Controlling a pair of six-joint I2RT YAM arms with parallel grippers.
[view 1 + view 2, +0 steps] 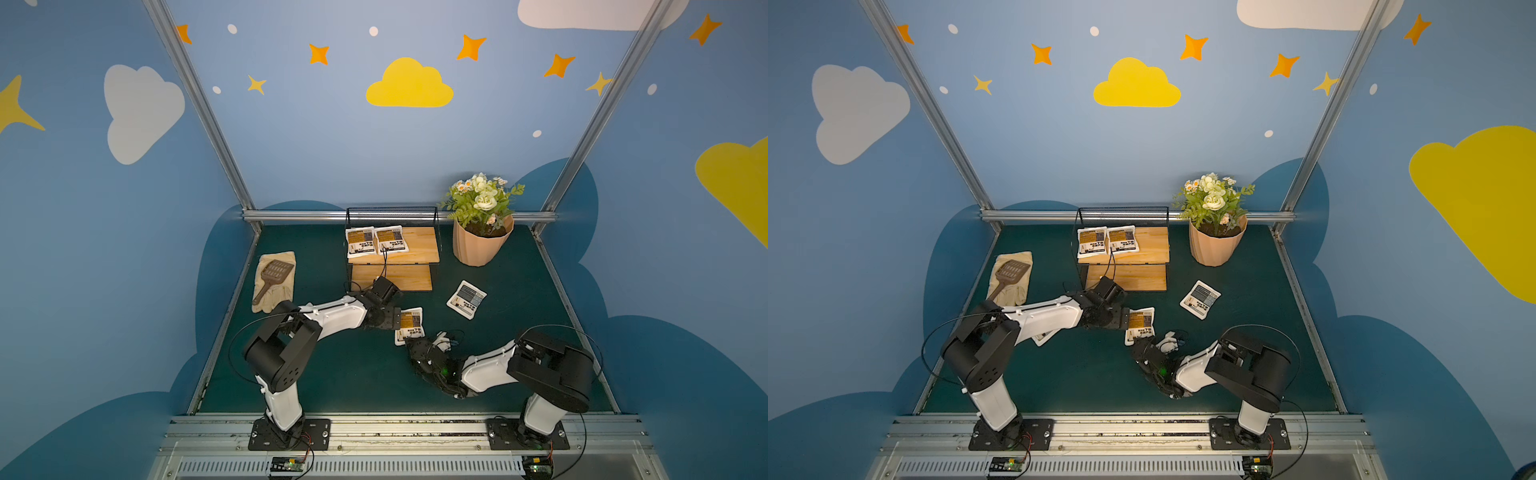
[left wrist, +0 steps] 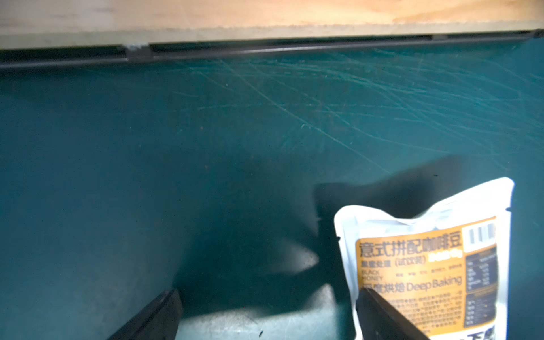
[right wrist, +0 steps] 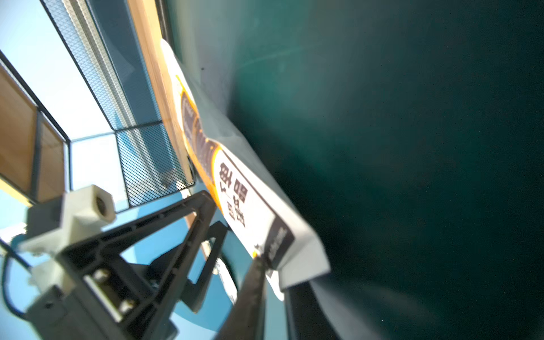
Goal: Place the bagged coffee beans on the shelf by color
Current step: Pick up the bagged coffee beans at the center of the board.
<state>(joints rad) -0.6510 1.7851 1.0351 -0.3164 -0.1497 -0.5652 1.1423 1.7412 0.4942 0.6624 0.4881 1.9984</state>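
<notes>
A yellow-panelled bag of coffee beans (image 1: 410,323) (image 1: 1140,325) lies mid-mat between both arms. My right gripper (image 1: 409,343) (image 3: 270,270) is shut on its near seam, and the bag (image 3: 241,200) tilts up off the mat. My left gripper (image 1: 395,321) (image 2: 269,294) stands open beside the bag (image 2: 426,265), nothing between its fingers. Two yellow-panelled bags (image 1: 360,242) (image 1: 390,240) lie side by side on the shelf's upper board (image 1: 419,245). A grey-blue-panelled bag (image 1: 466,299) lies on the mat to the right. The lower board (image 1: 399,277) is bare.
A terracotta pot with flowers (image 1: 482,245) stands right of the shelf. A cream glove (image 1: 280,291) with a brown scoop (image 1: 274,272) on it lies at the left. Blue walls and metal rails enclose the green mat (image 1: 332,374).
</notes>
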